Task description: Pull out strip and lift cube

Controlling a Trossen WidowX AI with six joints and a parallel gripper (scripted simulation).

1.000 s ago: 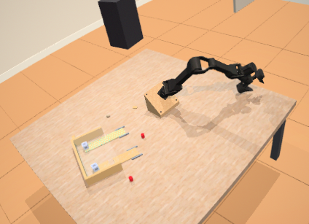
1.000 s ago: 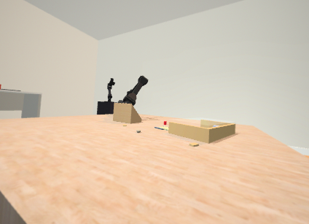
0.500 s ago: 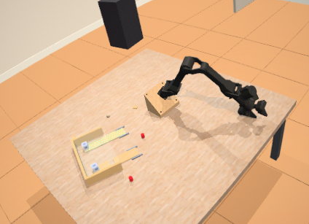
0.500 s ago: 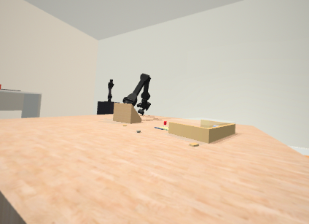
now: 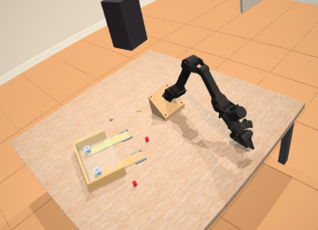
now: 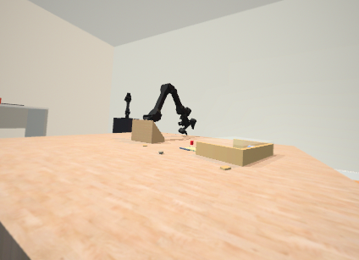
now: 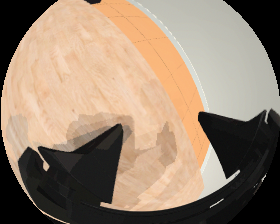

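Claw (image 5: 250, 135) (image 6: 189, 128) (image 7: 163, 122) wide, nothing held. Fingers well spread in the wrist view, table (image 5: 75, 106) (image 6: 127, 192) (image 7: 60, 75) seen between them, plus a slice of floor (image 7: 187, 87). Claw held above the table near one long edge, shadows cast on the top by it.

Arm (image 5: 211, 84) (image 6: 174, 95) bent in a high arch: raised from the base, folded at the elbow, then sloped down to the claw. Base end set on a wooden wedge (image 5: 166, 112) (image 6: 142, 131), back from the claw.

Well apart from the claw, across the table: tray (image 5: 106, 179) (image 6: 220, 153), walled, open toward the claw's side. Two strips stick out of it that way, rods at their outer ends: dotted strip (image 5: 112, 141) and plain strip (image 5: 131, 159). Neither touched. A line is seen across the plain strip; whether it is a break cannot be told.

Inner ends: one pale cube (image 5: 87, 149) by the dotted strip, another pale cube (image 5: 97, 171) by the plain one. Marks on both, too small to be read, so the labelled one cannot be picked out.

Between claw and tray: red piece (image 5: 147, 139) (image 6: 191, 142). Second red piece (image 5: 134, 183) beside the tray.
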